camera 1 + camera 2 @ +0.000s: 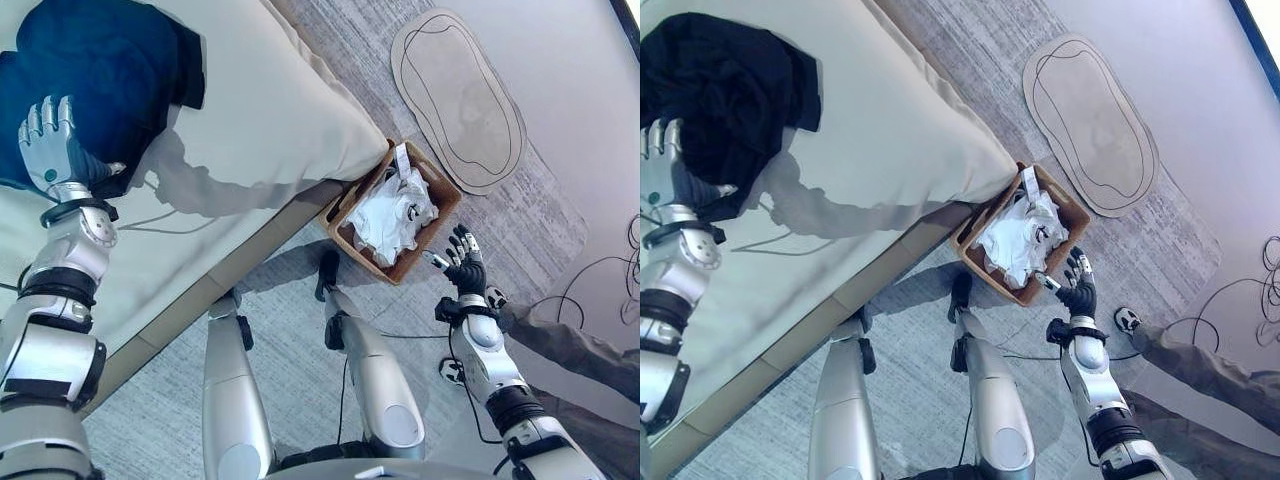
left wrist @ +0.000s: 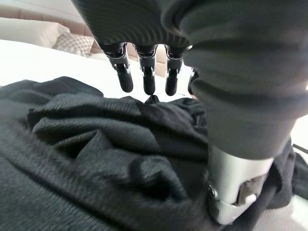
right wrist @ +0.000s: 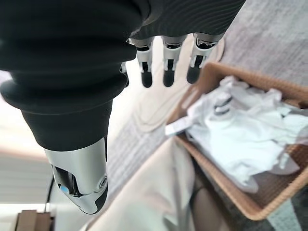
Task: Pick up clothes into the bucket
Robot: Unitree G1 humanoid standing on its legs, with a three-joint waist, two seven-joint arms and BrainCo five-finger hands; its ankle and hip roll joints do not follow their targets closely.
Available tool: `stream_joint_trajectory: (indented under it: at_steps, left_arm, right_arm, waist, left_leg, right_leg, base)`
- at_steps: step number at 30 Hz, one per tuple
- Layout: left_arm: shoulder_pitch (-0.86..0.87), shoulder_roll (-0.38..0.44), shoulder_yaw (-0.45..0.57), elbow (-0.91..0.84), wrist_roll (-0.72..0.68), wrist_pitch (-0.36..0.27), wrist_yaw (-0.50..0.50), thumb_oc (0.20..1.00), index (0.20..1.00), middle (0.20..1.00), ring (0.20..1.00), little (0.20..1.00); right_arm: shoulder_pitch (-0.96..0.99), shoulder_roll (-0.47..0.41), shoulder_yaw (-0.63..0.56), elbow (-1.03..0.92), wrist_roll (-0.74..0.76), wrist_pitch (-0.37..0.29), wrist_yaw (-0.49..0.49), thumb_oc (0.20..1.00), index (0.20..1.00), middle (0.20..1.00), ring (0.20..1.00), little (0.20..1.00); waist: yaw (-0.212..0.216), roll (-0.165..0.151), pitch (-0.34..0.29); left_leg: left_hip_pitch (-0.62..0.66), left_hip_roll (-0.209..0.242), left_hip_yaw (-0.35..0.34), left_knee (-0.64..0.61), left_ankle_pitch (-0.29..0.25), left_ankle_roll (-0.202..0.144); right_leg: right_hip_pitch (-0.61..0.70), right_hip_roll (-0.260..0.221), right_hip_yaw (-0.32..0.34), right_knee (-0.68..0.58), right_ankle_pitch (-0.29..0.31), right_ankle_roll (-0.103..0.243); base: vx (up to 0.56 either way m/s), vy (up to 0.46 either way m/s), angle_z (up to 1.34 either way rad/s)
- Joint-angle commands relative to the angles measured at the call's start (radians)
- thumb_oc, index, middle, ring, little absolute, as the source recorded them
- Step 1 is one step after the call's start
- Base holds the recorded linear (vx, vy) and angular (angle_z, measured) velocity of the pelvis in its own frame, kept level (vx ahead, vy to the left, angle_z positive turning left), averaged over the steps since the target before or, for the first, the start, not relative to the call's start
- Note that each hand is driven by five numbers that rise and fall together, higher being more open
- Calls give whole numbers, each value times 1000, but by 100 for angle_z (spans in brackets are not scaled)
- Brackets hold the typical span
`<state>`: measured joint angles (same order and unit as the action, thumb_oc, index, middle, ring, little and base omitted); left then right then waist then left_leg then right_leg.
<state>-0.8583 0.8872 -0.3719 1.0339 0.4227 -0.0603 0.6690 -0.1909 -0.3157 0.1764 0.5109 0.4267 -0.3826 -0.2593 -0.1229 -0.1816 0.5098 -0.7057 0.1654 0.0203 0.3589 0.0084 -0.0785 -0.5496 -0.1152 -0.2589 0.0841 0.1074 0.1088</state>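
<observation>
One dark garment (image 1: 100,70) lies bunched on the bed (image 1: 270,120) under the left hand (image 1: 48,150), fingers straight, unclosed; right hand (image 1: 462,268) open beside the basket (image 1: 345,215); risk: loose folds slipping a shallow grasp.

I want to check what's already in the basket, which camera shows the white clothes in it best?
The left eye view: it looks straight down into the basket at the whole white clothes pile. The right eye view shows nearly the same. The right wrist view shows them close up, side-on, past the right hand.
</observation>
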Motion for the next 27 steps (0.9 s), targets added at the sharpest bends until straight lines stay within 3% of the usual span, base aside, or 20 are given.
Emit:
stream_joint_trajectory:
  at_steps: [1,2,10,11,12,14,15,27]
  left_arm:
    - [-63,62,6,47,62,21,-10,1000,1000,1000,1000,1000]
    - [-70,64,1,63,69,28,-19,1000,1000,1000,1000,1000]
    - [-106,100,-43,150,83,47,-98,1000,1000,1000,1000,1000]
    - [-102,97,-41,157,66,40,-127,947,947,947,947,947]
    - [-102,90,-37,169,50,34,-146,589,589,589,589,589]
    - [-108,85,-35,177,40,32,-153,407,407,407,407,407]
    - [-115,75,-35,193,27,32,-168,200,200,200,200,200]
    - [-79,63,9,165,-15,6,-183,200,200,200,200,200]
  right_arm:
    - [20,-53,-35,-111,38,-63,13,1000,1000,1000,1000,1000]
    - [23,-57,-35,-116,41,-64,19,1000,1000,1000,1000,1000]
    - [19,-73,-41,-127,66,-58,43,1000,1000,1000,1000,1000]
    - [16,-75,-43,-122,65,-52,44,1000,1000,1000,1000,1000]
    - [13,-73,-44,-118,66,-46,42,1000,1000,1000,1000,1000]
    - [10,-70,-45,-110,66,-41,44,1000,1000,1000,1000,1000]
    - [5,-67,-45,-109,63,-37,46,1000,1000,1000,1000,1000]
    - [13,-65,-67,-102,55,-33,64,1000,1000,1000,1000,1000]
  waist:
    - [6,-21,-5]
    - [3,-20,-10]
    - [-10,-18,-14]
    - [-10,-18,-11]
    - [-10,-17,-9]
    - [-10,-17,-8]
    - [-12,-15,-7]
    - [-12,-5,-35]
  left_leg:
    - [-7,-3,8,22,2,28]
    - [2,0,2,28,-27,18]
    - [-9,2,10,29,-28,20]
    - [-8,2,13,28,-28,21]
    - [-8,3,15,32,-28,22]
    - [-8,3,18,34,-29,23]
    - [-7,2,21,39,-32,26]
    - [-6,-4,14,23,-28,23]
  right_leg:
    - [45,-131,30,157,-42,85]
    - [51,-127,37,163,-62,93]
    - [37,-124,47,150,-47,94]
    - [36,-124,48,147,-43,96]
    - [35,-124,49,147,-41,96]
    - [35,-124,50,147,-40,97]
    - [34,-123,54,148,-41,96]
    - [32,-125,48,145,-49,92]
  base:
    - [0,0,0]
    - [63,9,6]
    - [5,15,4]
    - [2,31,-2]
    - [4,36,-3]
    - [5,25,-4]
    - [10,20,-5]
    - [4,1,-4]
